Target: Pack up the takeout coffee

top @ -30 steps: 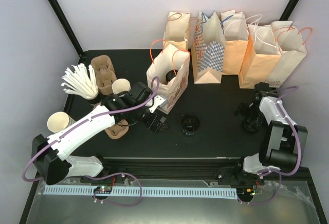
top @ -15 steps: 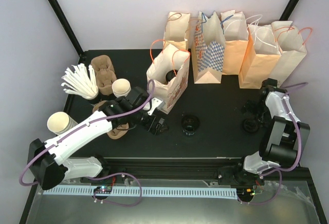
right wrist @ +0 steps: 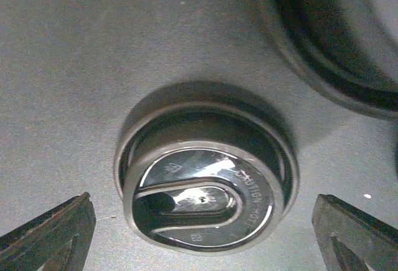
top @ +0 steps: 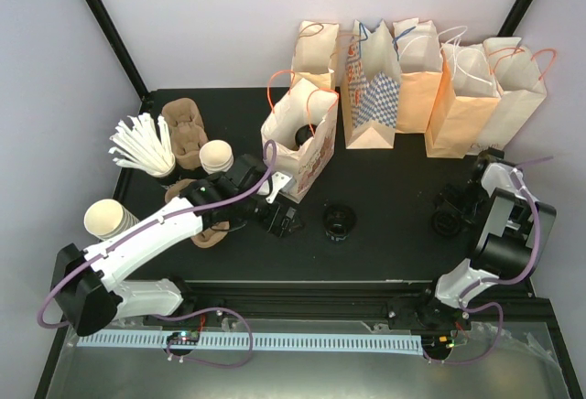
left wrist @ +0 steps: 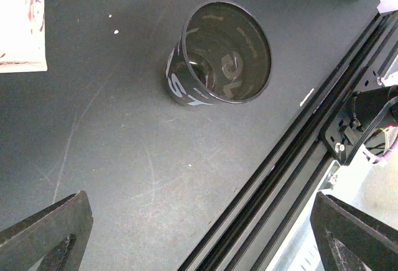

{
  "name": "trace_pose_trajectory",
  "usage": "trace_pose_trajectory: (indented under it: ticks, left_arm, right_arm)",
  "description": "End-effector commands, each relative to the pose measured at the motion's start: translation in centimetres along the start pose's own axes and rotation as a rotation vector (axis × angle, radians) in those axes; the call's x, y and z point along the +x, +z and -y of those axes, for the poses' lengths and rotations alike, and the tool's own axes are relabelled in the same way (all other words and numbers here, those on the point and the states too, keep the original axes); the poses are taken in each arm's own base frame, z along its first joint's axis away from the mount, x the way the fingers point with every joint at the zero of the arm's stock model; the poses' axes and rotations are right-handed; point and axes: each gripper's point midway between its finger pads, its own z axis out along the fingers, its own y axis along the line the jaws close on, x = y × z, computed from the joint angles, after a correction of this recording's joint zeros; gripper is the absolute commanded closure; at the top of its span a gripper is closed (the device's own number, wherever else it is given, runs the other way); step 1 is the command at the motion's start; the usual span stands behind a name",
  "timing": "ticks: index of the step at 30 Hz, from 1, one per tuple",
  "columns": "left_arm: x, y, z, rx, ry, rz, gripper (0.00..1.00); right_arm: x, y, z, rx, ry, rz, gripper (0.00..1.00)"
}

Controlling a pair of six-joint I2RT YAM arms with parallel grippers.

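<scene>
The dark lettered cup (left wrist: 217, 53) stands open-topped before the wide-spread left fingers (left wrist: 43, 234). Well right of the cup, the right fingers (right wrist: 46, 230) gape astride a black lid (right wrist: 202, 187).

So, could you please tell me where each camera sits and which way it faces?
Top external: above and behind the arm bases, looking down on the table; both arms show, with the left gripper and right gripper.
Left wrist: on the left arm, looking down past its open fingers at a lidless dark cup.
Right wrist: on the right arm, close above the table, looking down past its open fingers at a black lid.
Shared: the top view also shows that cup, and lids by the right gripper.
</scene>
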Motion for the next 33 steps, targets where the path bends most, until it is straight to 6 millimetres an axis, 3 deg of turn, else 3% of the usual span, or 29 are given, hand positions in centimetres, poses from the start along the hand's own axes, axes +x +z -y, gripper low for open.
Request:
trace_pose_trajectory:
  ticks: [1, 12, 21, 30, 33]
  left_arm:
    - [-0.8, 0.4, 0.5, 0.025, -0.002, 0.030, 0.01]
    - [-0.7, 0.7, 0.2, 0.015, -0.022, 0.042, 0.01]
    - [-0.9, 1.2, -0.3, 0.000, -0.023, 0.041, 0.01]
    - [-0.9, 1.6, -0.6, -0.006, -0.021, 0.039, 0.01]
    - [-0.8, 1.6, -0.6, -0.011, -0.018, 0.038, 0.01]
  right_arm:
    - [-0.2, 0.6, -1.0, -0.051, -0.019, -0.020, 0.05]
    - [-0.3, 1.8, -1.0, -0.042, -0.003, -0.051, 0.17]
    - [0.1, 2.3, -0.3, 0.000, 0.008, -0.063, 0.19]
    - [0.1, 2.6, -0.3, 0.034, -0.004, -0.074, 0.14]
    - [0.1, 2.6, -0.2, 0.042, -0.005, -0.071, 0.20]
